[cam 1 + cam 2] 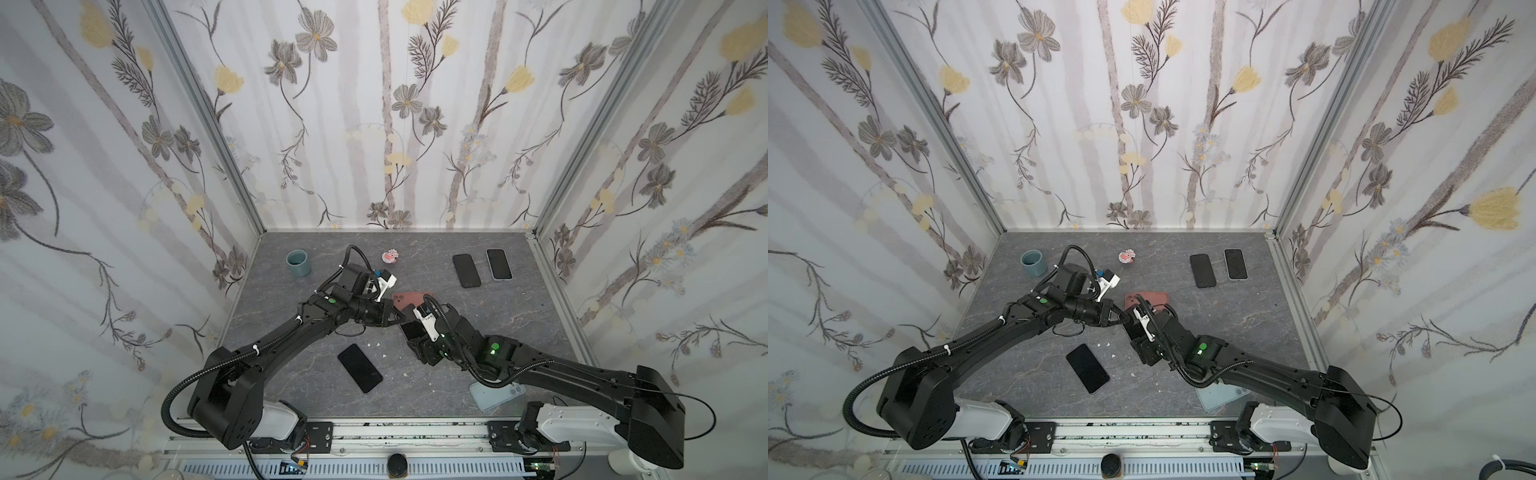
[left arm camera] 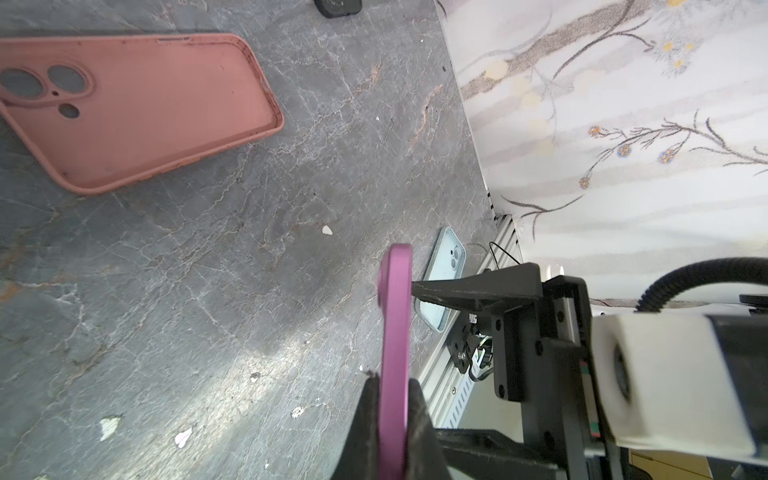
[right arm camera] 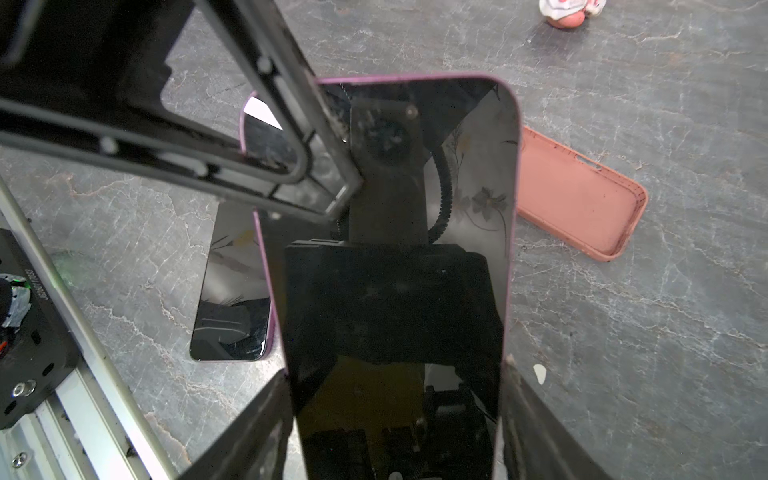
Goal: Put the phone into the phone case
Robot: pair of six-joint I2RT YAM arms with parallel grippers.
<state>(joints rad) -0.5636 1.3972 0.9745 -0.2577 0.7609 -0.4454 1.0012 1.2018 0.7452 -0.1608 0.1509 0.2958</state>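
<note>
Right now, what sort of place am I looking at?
Probably a robot test booth: floral wallpaper panels box in a grey tabletop, with two arms mounted on an aluminium rail.

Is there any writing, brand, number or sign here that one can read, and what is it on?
No text can be read with certainty.
Printed code on the black block beside the rail, right wrist view: too small and turned to read.
Dark marking on the white part at the right arm's wrist, in a top view: blurred.
The held phone, pink case, cup: no writing shows.
</note>
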